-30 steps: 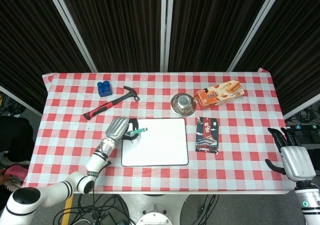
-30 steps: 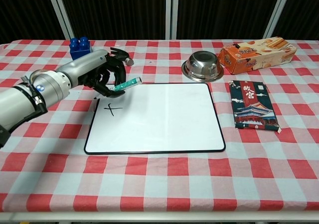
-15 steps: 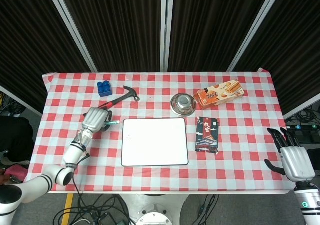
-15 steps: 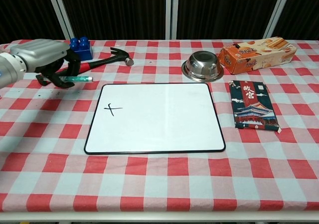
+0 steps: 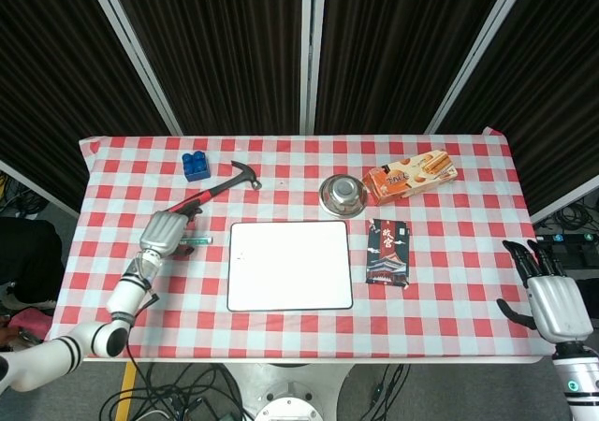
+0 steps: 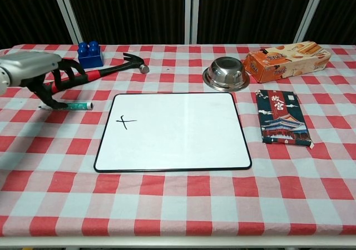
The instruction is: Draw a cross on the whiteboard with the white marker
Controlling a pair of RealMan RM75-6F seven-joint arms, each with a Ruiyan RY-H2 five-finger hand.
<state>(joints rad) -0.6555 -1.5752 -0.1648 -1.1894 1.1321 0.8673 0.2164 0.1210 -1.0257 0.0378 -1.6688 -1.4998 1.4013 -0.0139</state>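
The right robot hand (image 5: 550,301) hangs nearest, off the surface's (image 6: 167,205) front-right corner, fingers spread and holding nothing; it seems parked clear because the drawing falls to the other arm.

The whiteboard (image 6: 178,133) lies flat at the centre of the checked cloth, a glossy white rectangle with rounded corners and a thin dark frame. A small black cross (image 6: 126,121) sits near its left edge, so the drawing itself looks done. Right of the board, a flat dark packet (image 6: 283,117) with a printed picture lies apart from it.

Left of the board, the marker (image 6: 75,105) lies flat on the cloth, a slim white barrel with a green band. The left robot hand (image 6: 41,75), silver-shelled with dark fingers, is over its far end with its fingers opened away from the marker, only the thumb by it. They have let go of the marker; the pose suggests it has been laid down beside the board.

Farther back are a red-handled hammer (image 6: 105,68) with a dark steel head, a blue plastic brick (image 6: 89,53), an upturned shiny steel bowl (image 6: 226,73) and an orange cardboard biscuit box (image 6: 286,59).
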